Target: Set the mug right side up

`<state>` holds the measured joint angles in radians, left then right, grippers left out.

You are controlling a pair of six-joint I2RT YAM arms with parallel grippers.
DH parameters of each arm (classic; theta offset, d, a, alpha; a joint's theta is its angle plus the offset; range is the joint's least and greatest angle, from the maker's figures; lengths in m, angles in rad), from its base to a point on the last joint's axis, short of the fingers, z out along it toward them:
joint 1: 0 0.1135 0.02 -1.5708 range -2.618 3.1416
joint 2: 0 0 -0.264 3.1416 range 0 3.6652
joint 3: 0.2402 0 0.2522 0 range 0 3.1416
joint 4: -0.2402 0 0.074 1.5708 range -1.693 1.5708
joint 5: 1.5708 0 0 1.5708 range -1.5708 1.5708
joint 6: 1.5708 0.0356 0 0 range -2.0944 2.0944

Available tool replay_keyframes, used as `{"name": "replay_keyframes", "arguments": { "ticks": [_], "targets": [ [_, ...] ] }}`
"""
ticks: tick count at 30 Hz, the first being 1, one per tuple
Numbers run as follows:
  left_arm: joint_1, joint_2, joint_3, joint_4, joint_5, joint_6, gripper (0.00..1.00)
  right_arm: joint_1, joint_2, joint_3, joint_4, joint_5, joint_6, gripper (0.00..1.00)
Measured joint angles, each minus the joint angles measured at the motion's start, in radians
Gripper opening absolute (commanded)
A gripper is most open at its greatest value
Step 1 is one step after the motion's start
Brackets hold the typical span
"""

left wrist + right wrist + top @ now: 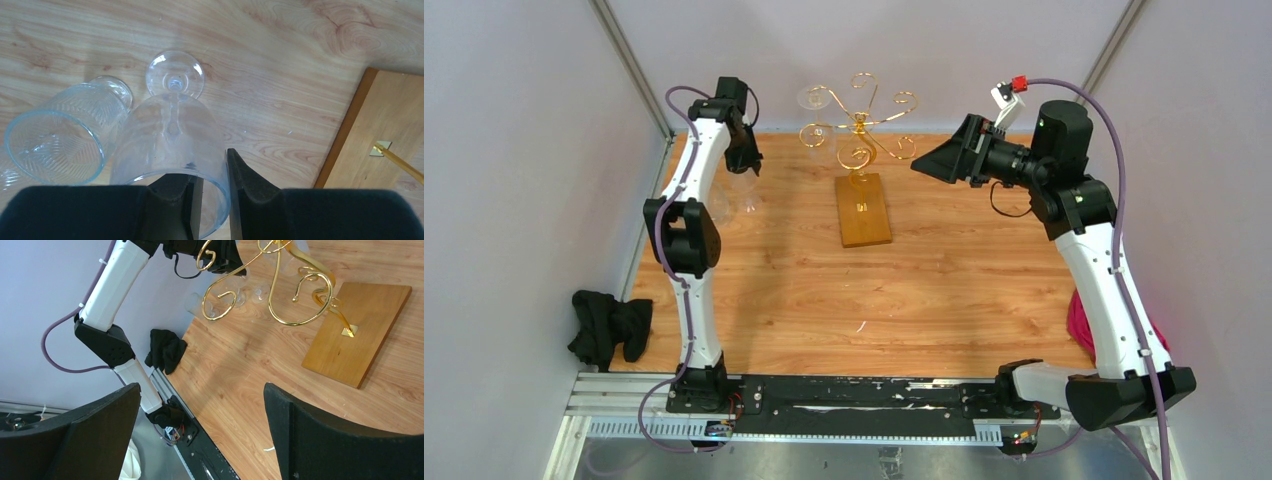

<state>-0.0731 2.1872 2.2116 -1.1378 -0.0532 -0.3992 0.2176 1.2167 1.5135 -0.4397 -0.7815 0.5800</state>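
Gripping the mug (170,135), a clear stemmed glass, the left gripper (212,172) pinches its rim wall, one finger inside and one outside. The long axis runs straight away from the claw, foot toward the table (280,60); whether the foot touches cannot be told. A tumbler (60,135) lies just beside.

Top view: the mug is faint at far left, and the left arm is clearly nearer.

Right wrist: the right gripper (200,390) is spread wide and empty, well apart, facing the gold rack (272,295).

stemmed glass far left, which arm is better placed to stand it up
Left. The left claw grips the stemmed glass by the rim, one finger inside the bowl. The right claw hangs open, empty, beyond the gold rack.
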Motion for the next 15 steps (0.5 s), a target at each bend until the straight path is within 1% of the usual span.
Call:
{"name": "replay_keyframes", "arguments": {
  "ticks": [2,9,15],
  "targets": [
    [0.0,0.0,-0.003,0.002,0.001,0.0,0.0,0.0,0.0,-0.001,0.0,-0.001,0.0,0.98],
    [0.0,-0.011,-0.023,0.016,0.001,0.0,0.16,0.0,0.0,-0.006,0.002,-0.005,0.002,0.98],
    [0.0,-0.032,-0.051,0.03,-0.003,0.004,0.24,-0.001,0.0,-0.008,0.01,-0.013,0.007,0.98]
  ]
}}
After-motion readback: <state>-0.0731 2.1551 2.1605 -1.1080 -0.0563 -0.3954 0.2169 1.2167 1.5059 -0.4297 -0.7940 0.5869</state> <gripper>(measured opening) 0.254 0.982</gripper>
